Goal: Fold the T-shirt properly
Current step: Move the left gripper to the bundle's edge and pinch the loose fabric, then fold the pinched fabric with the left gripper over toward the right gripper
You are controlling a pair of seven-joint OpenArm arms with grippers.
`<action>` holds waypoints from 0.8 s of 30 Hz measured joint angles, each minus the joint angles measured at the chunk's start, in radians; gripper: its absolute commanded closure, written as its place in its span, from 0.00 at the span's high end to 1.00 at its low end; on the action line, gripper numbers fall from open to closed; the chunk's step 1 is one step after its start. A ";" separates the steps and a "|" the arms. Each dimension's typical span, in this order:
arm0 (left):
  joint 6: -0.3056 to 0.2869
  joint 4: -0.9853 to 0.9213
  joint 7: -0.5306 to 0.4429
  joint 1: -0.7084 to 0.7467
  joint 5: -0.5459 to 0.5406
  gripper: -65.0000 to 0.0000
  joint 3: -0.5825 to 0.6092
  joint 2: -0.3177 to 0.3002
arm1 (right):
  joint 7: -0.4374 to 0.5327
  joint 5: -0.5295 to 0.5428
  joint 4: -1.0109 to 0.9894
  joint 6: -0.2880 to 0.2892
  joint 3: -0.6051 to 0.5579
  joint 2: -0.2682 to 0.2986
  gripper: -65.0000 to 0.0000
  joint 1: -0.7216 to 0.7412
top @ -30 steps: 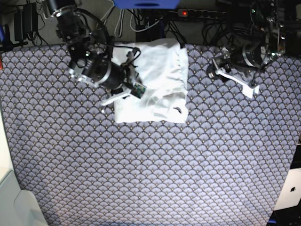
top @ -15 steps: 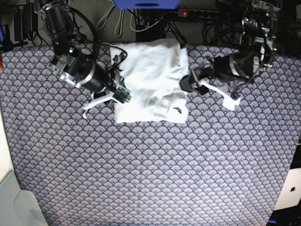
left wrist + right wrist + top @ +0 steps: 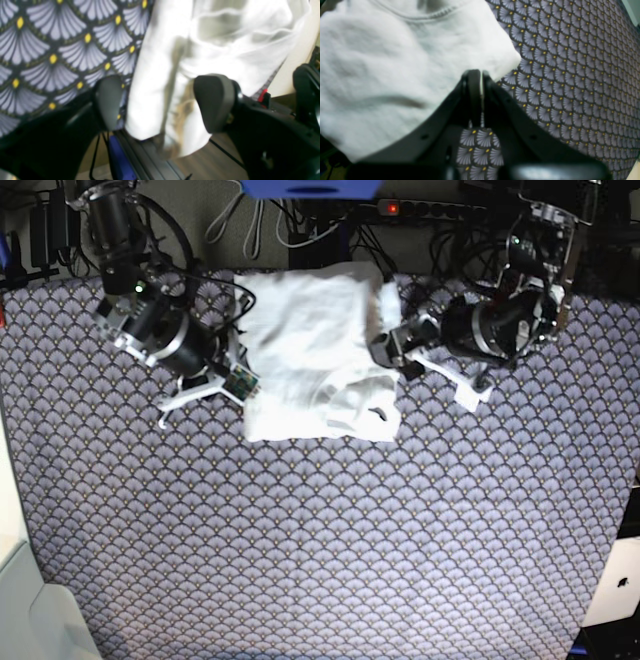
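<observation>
The white T-shirt [image 3: 315, 330] lies folded into a rough rectangle at the back middle of the table. In the base view my left gripper [image 3: 385, 352] is at its right edge. In the left wrist view that gripper [image 3: 160, 102] is open, and a fold of the T-shirt [image 3: 160, 62] lies between its dark pads [image 3: 215, 100]. My right gripper [image 3: 243, 385] sits by the shirt's lower left edge. Its fingers are shut in the right wrist view [image 3: 481, 75], tips against the T-shirt's [image 3: 382, 62] corner, and I see nothing gripped.
A fan-patterned cloth [image 3: 320, 530] covers the table. A power strip [image 3: 420, 207] and cables run behind the back edge, close to the shirt. White boxes stand off the table at the lower left [image 3: 20, 600] and lower right [image 3: 615, 580].
My left arm has swung in from the right to the shirt's right edge, its jaws opening. The right gripper has drawn back leftward off the shirt, still shut. The shirt has stayed put.
</observation>
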 measured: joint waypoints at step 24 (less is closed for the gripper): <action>0.004 -0.092 -0.005 -0.078 0.076 0.74 0.129 0.028 | 0.002 -0.001 -0.001 0.000 -0.006 -0.003 0.00 -0.060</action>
